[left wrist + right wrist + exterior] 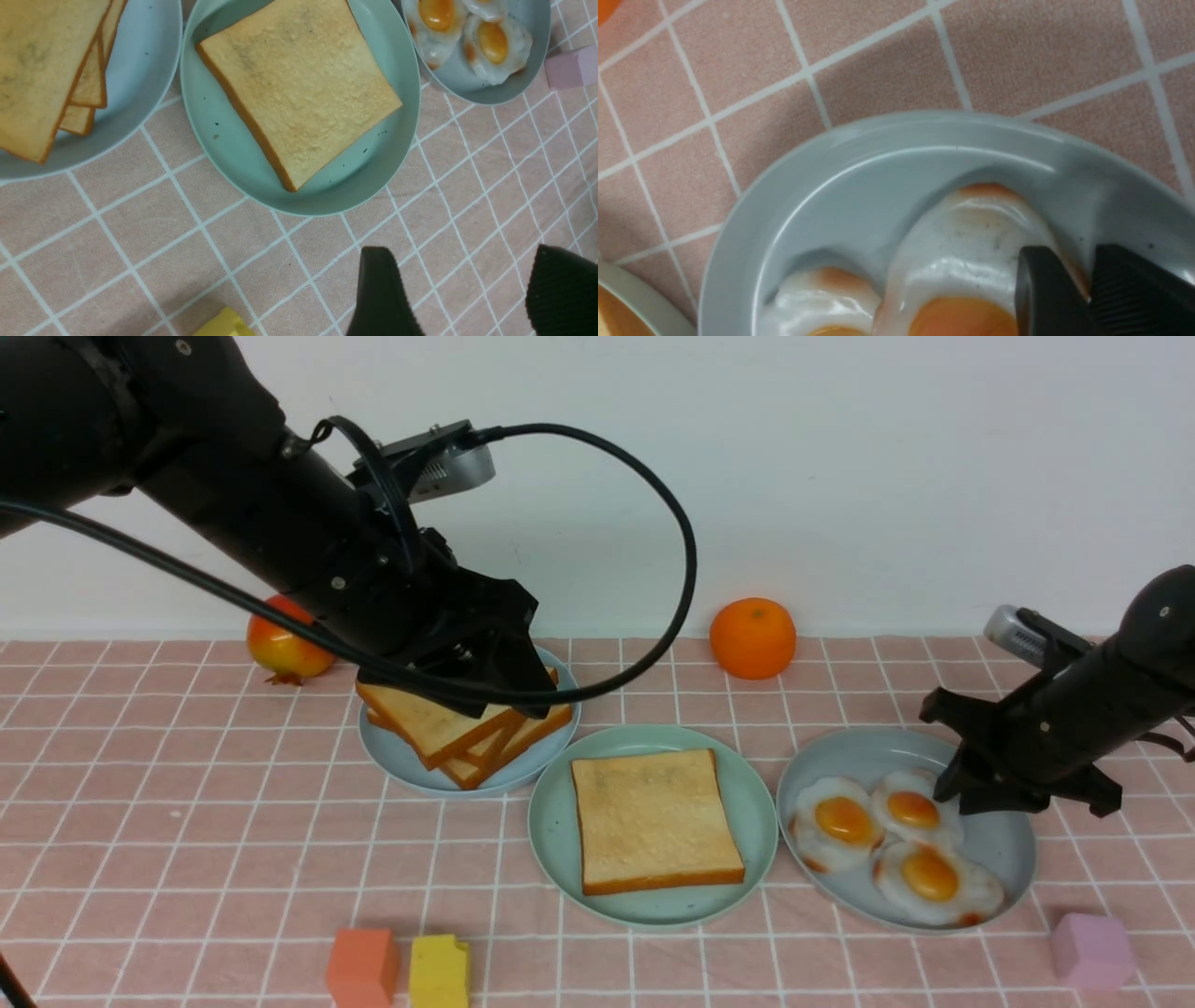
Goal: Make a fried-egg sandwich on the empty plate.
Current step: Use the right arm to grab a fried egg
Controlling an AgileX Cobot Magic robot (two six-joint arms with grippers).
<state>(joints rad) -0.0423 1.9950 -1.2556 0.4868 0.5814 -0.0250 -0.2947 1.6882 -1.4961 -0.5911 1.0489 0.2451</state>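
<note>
Pink checked cloth (187, 821) under a bare white wall (840, 476). At far left, a pomegranate (285, 639) close to the wall. Next, the left gripper (495, 667), poised over the toast stack (439, 728) on the small blue plate (401, 761), jaws spread wide, with nothing between them in the left wrist view. Orange block (362, 966) and yellow block (439, 973) at seven o'clock of the mint plate (555, 840).

On that plate, dead centre, one toast slice (653, 821) lying flat: base laid, egg and top slice not yet there. An orange (752, 637) at one o'clock of it. Just beside, at three o'clock, the grey plate (1013, 845) with three toy eggs touching one another. Right gripper (952, 784) down on the rear egg (910, 810), jaws drawn narrow, not yet pinching the browned rim of the white. Pink block (1090, 949) at five o'clock.

Step in hand, by the look of it: lifting that egg. Best raised straight up first, to clear the two neighbours without dragging them. Then carry slowly toward nine o'clock, for fear of losing so thin an edge. Release low over the middle of the toast, yolk up.
</note>
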